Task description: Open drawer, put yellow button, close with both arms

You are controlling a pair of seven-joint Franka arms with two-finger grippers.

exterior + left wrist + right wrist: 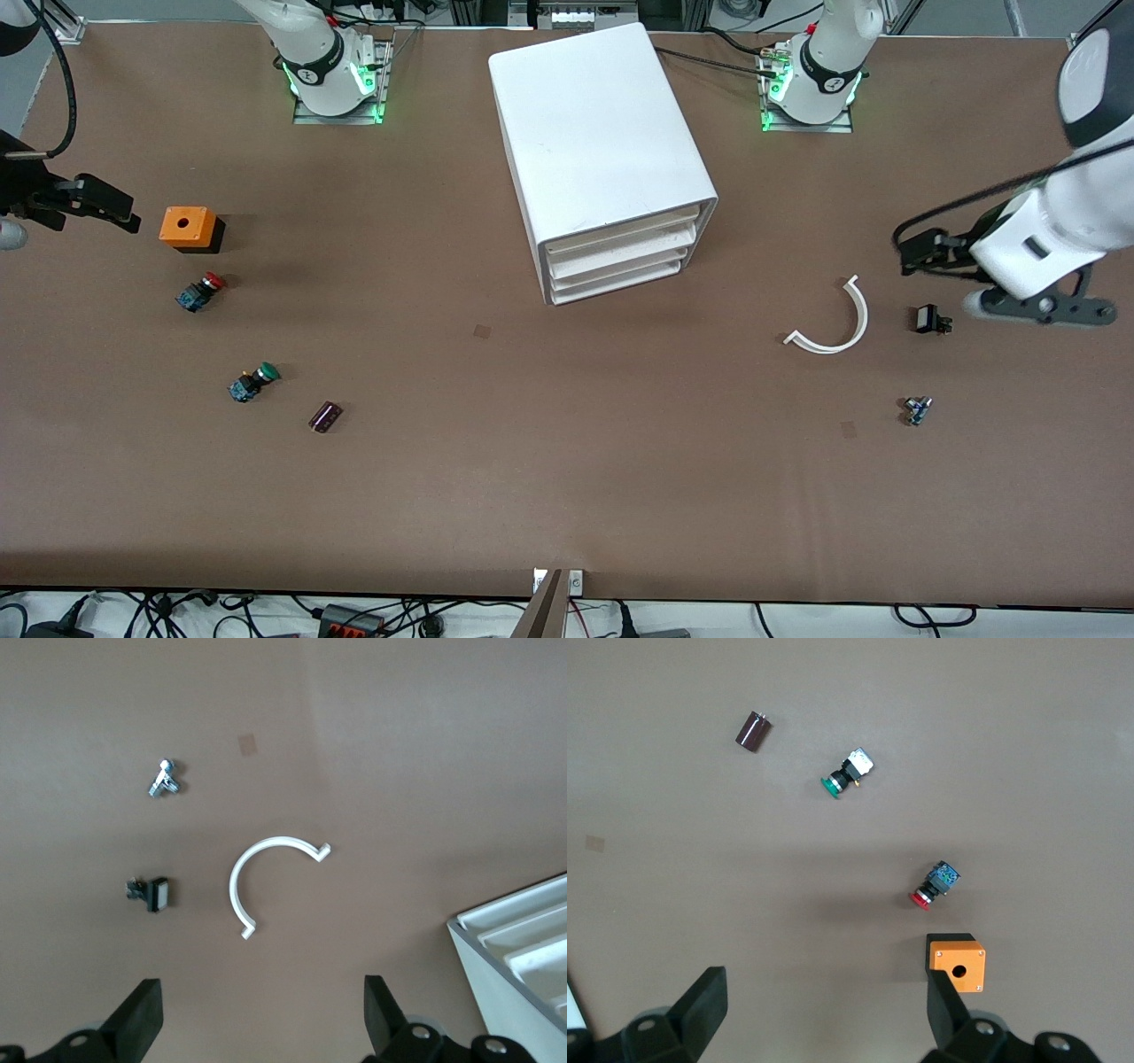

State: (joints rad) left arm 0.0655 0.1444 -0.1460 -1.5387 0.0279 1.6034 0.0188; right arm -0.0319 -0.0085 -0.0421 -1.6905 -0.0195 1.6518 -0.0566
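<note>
Cabinet (602, 151) stands mid-surface between the arm bases, its top drawer (625, 232) flush and shut like those below. No yellow button shows anywhere; only the red button (200, 291) and green button (253, 381) lie out, nearer the camera than the orange box (187, 227). The yellow button is probably already inside, so the task looks finished. Left gripper (261, 1010) hangs over the white curved clip (266, 881) at its own end, jaws wide apart and empty. Right gripper (824, 1001) hangs beside the orange box, jaws likewise spread. Both are clear of the cabinet.

cabinet (602, 151) mid-table, drawer (620, 232) in it
</note>
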